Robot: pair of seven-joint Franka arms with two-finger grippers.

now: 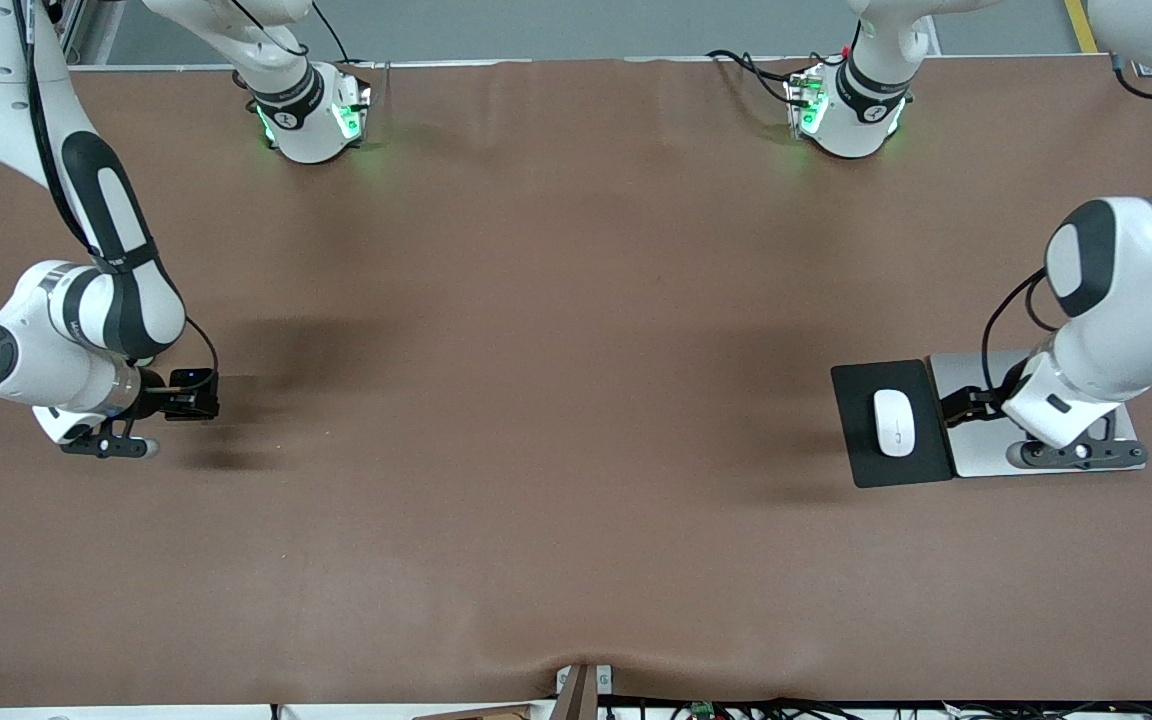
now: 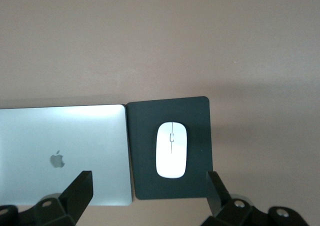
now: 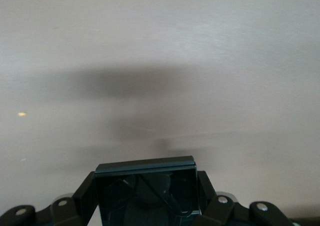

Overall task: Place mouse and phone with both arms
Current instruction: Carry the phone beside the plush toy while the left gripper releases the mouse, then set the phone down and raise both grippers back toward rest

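One glossy oval mouse on matte rectangular pad.

Only marking I can make out from my wrist cam is the Apple logo on the lid of the silver laptop. No readable words or numbers anywhere else, honestly.

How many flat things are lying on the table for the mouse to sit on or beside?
2: a black pad under the mouse, and a silver laptop touching it, toward the left arm's end.
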